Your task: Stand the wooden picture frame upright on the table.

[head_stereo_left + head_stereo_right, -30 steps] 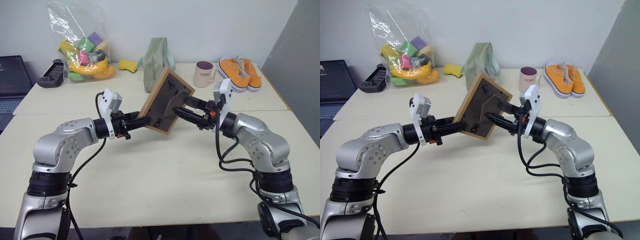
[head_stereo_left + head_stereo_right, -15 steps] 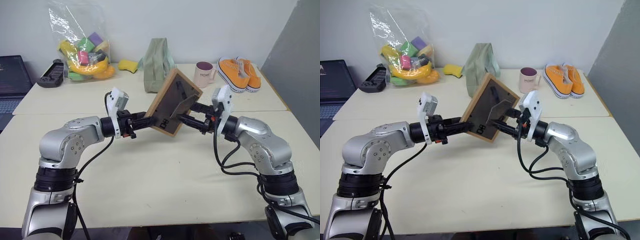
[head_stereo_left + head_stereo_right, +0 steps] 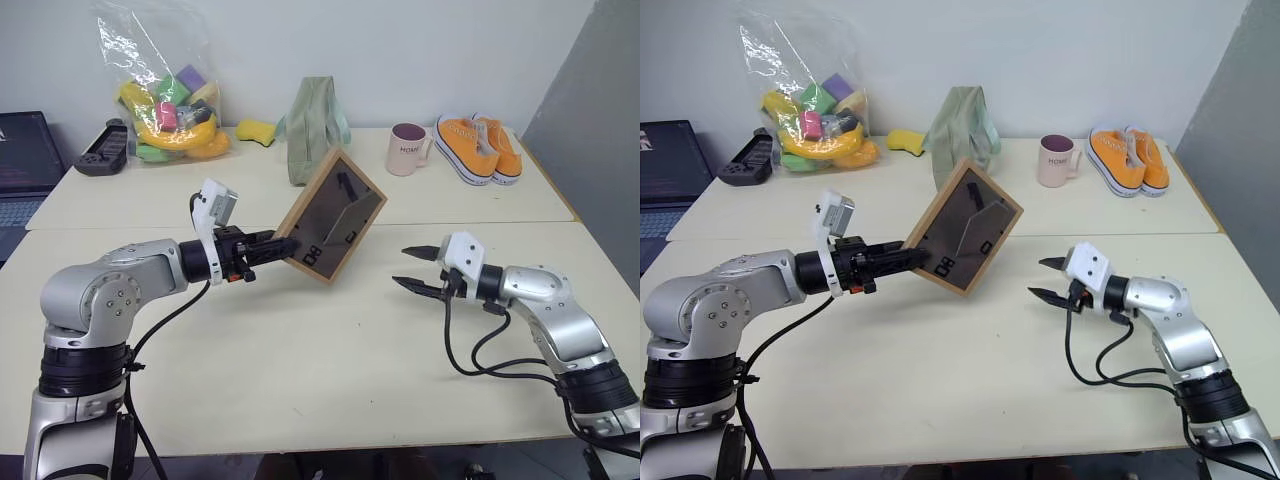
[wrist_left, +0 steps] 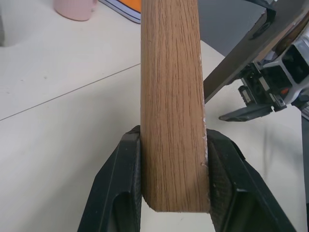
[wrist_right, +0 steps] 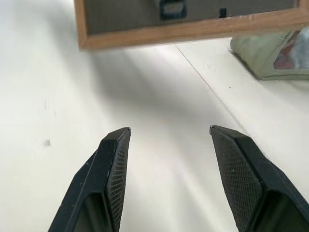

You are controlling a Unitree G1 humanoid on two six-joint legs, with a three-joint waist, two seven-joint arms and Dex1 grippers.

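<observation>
The wooden picture frame (image 3: 332, 215) hangs tilted above the table (image 3: 330, 350), its dark back toward me and the stand (image 3: 352, 204) folded out. My left gripper (image 3: 275, 245) is shut on the frame's lower left edge. In the left wrist view the two fingers (image 4: 120, 183) clamp the light-wood edge (image 4: 171, 96). My right gripper (image 3: 405, 268) is open and holds nothing. It hovers low over the table, to the right of the frame and apart from it. The right wrist view shows its fingertips (image 5: 116, 145) spread, with the frame's bottom edge (image 5: 193, 29) beyond them.
Along the table's far side lie a black controller (image 3: 102, 148), a clear bag of toys (image 3: 170, 100), a green cloth bag (image 3: 315, 125), a pink mug (image 3: 405, 148) and orange shoes (image 3: 480, 145). A laptop (image 3: 25, 160) sits at the far left.
My right gripper has left the stand on the frame's back and dropped down and to the right. The frame stays in my left gripper, rolled a little.
</observation>
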